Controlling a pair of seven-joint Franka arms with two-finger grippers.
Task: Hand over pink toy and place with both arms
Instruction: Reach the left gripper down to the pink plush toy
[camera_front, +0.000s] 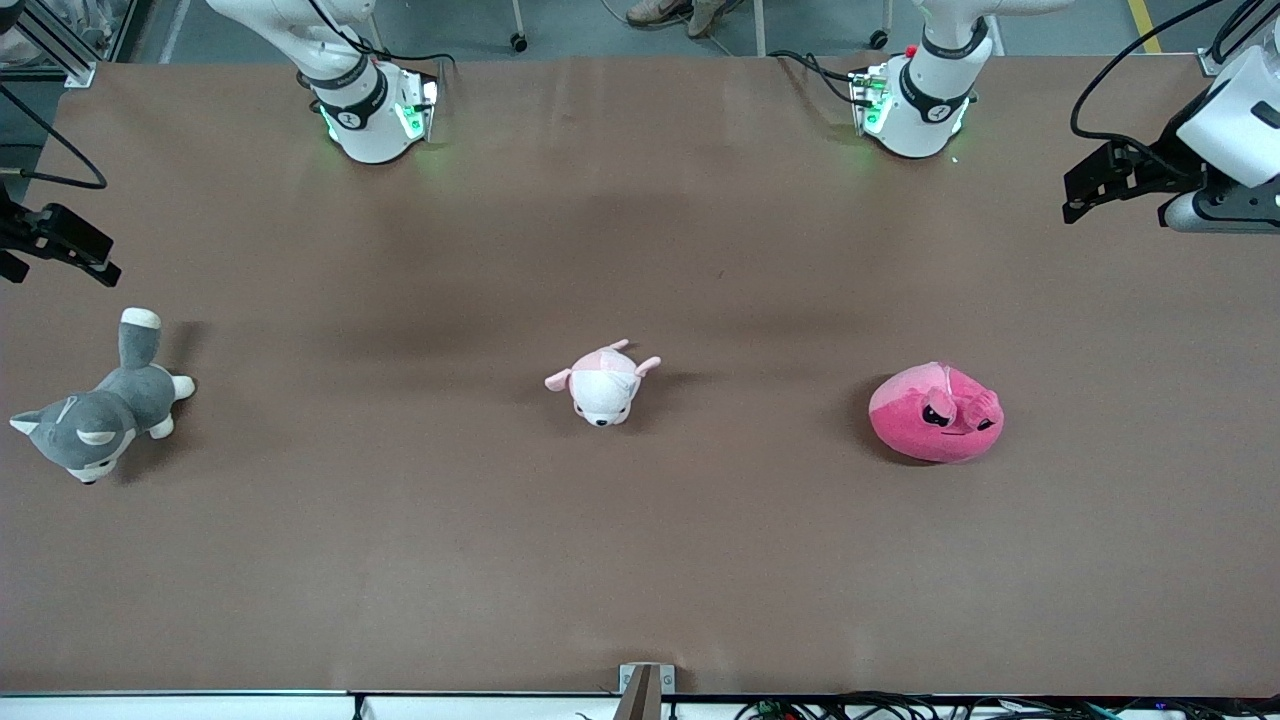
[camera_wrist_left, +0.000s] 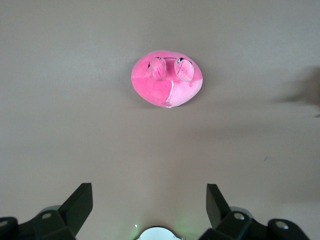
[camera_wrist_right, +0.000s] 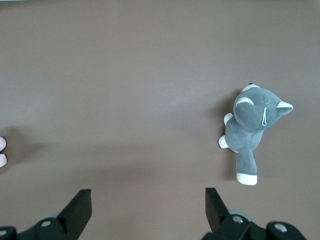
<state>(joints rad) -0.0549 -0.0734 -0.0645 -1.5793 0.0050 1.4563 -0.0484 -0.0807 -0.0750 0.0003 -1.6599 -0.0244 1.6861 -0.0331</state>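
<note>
Front view is showing the pink toy (camera_front: 937, 413) lying on the brown table (camera_front: 400, 560) in the right part of the frame, a little below the middle, with its dark eyes turned toward the camera and its small ear flaps folded on top. In the left wrist view the same toy (camera_wrist_left: 167, 78) is sitting in the upper middle of the frame, alone on the bare surface. The left gripper (camera_front: 1085, 195) is hanging at the upper right edge of the front view, over the left arm's end of the table, and in its own wrist view the left gripper (camera_wrist_left: 149, 202) is standing with fingers spread wide and holding nothing. The right gripper (camera_front: 75, 250) is waiting at the left edge of the front view, and in the right wrist view the right gripper (camera_wrist_right: 148, 202) is also wide open and empty, with the grey-and-white plush dog (camera_wrist_right: 252, 130) lying under it. A pale pink-and-white plush animal (camera_front: 603, 382) is lying in the middle of the frame. I am judging the pink toy as light, soft and easy to squeeze, not fragile and not slippery. Its round body is looking wide, so pinching across the upper bulge, near the ear flaps, is seeming safer and is leaving free plush for the other arm.
</note>
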